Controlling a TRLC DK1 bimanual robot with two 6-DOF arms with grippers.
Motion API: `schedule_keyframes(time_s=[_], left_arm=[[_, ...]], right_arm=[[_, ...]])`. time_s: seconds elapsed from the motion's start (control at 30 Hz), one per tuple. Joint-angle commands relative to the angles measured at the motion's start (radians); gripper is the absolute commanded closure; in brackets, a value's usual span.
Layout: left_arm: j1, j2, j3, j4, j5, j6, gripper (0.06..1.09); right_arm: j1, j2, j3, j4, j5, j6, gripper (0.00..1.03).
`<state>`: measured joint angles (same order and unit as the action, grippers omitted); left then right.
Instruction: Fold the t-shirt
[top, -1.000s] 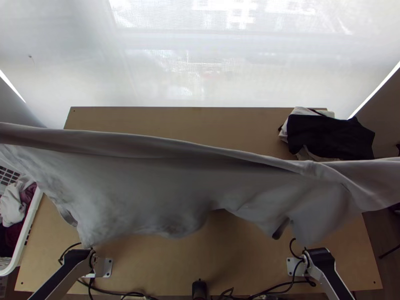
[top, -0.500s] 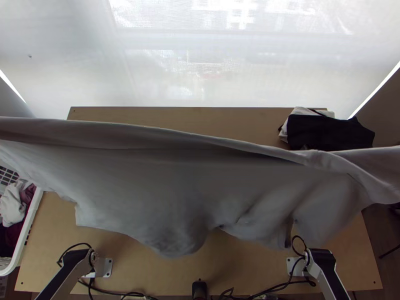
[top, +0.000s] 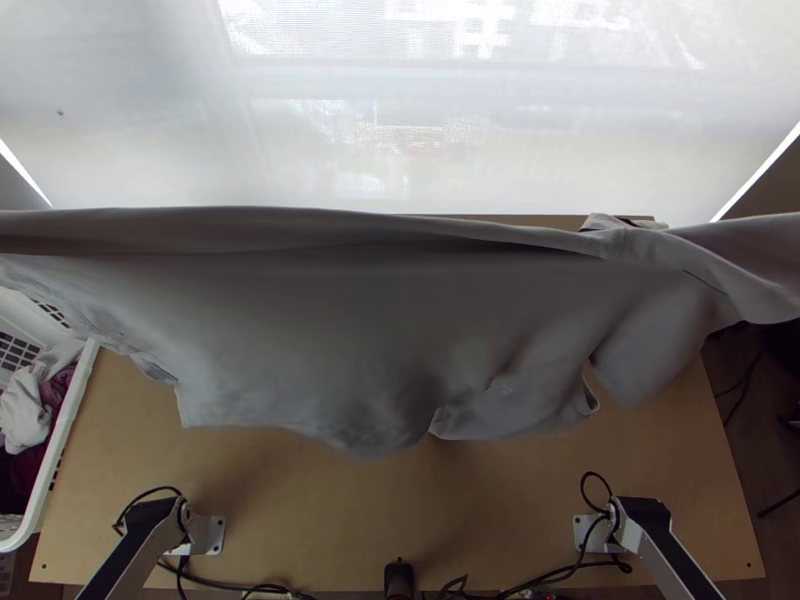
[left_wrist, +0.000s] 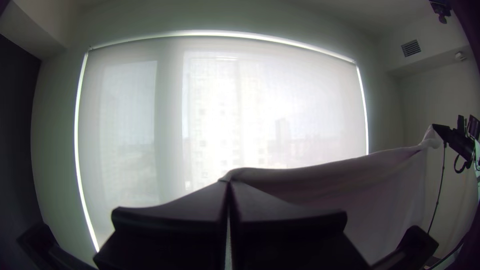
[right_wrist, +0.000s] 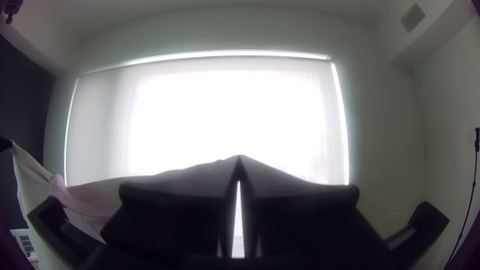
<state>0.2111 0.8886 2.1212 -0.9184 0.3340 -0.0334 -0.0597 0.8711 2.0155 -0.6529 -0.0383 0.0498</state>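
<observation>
Grey fabric t-shirt (top: 380, 330) hung stretched above light wooden surface (top: 300, 530); black flat-fingered left gripper (left_wrist: 228, 185) and matching right gripper (right_wrist: 240, 160) closed on upper edge, well apart, presumably keeping cloth taut for laying flat.

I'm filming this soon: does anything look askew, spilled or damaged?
The grey t-shirt hangs askew: its lower edge droops unevenly above the table, though its upper edge is stretched between the left gripper and right gripper. I see no spill or damage.
</observation>
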Motion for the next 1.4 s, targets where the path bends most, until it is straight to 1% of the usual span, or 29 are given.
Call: schedule_keyframes(time_s=[0.0,0.1,0.27,0.43,0.67,0.83,0.97,1.03,1.2,1.37], left_arm=[[0.019,-0.028,-0.017,0.003,0.000,0.000,1.05],[0.019,-0.031,-0.017,0.006,0.000,0.003,1.05],[0.019,-0.043,-0.017,0.021,0.010,0.004,1.05],[0.022,-0.070,-0.017,0.016,0.016,0.007,1.05],[0.022,-0.112,-0.038,-0.046,0.025,0.007,1.05],[0.022,-0.158,-0.214,-0.048,0.051,0.010,1.05],[0.020,-0.169,-0.397,-0.045,0.100,0.010,1.05],[0.019,-0.160,-0.486,-0.037,0.120,0.012,1.05],[-0.062,-0.074,-0.681,0.007,0.125,0.000,1.05],[-0.098,0.039,-0.825,0.161,0.117,-0.017,1.05]], right_arm=[[0.003,0.040,0.114,-0.019,0.000,0.012,1.00],[0.003,0.069,0.195,-0.053,-0.002,0.015,1.00],[0.003,0.097,0.275,-0.062,-0.002,0.018,1.00],[-0.008,0.085,0.298,-0.102,-0.018,0.016,1.00],[-0.031,0.055,0.285,-0.215,-0.049,0.018,1.00],[-0.032,0.032,0.134,-0.232,-0.060,0.051,1.00],[-0.019,0.022,-0.070,-0.209,-0.089,0.101,1.00],[0.006,0.014,-0.190,-0.169,-0.094,0.119,1.00],[0.141,0.051,-0.492,-0.027,-0.091,0.162,1.00],[0.181,0.178,-0.670,0.137,-0.091,0.200,1.00]])
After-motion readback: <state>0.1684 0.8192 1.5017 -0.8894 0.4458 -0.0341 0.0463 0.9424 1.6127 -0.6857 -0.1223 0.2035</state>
